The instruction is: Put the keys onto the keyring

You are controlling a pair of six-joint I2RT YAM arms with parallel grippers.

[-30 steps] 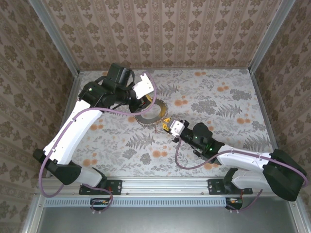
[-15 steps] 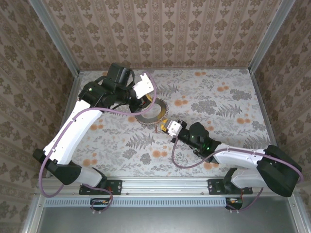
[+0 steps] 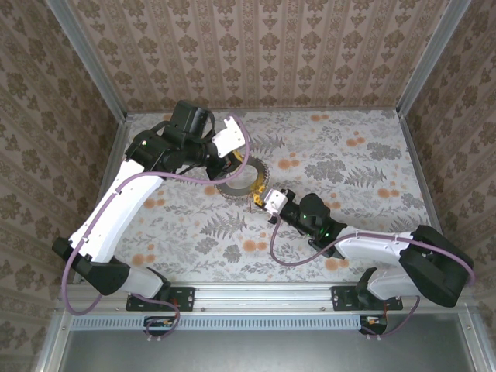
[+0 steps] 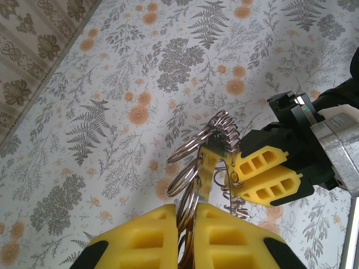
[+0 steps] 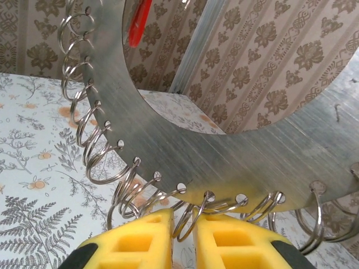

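The keyring [image 3: 246, 188] is a flat grey metal ring with small wire loops all along its rim. It is held up on edge above the table. My left gripper [image 3: 232, 163] is shut on its far-left rim, and the yellow fingers [image 4: 151, 235] pinch the plate and loops [image 4: 208, 157]. My right gripper [image 3: 262, 199] is at the near rim, its fingers [image 4: 263, 174] against the loops. In the right wrist view the jaws [image 5: 182, 221] stand almost closed, with one wire loop [image 5: 197, 216] of the keyring [image 5: 224, 151] between them. A red key head [image 5: 137, 22] shows through the ring's opening.
The table [image 3: 349, 178] has a floral print and patterned walls on three sides. Metal corner posts [image 3: 434, 54] stand at the back. The right arm [image 3: 372, 248] lies low across the near right of the table.
The right gripper has moved left until it reached the keyring's near rim. The left gripper and the ring have stayed still.
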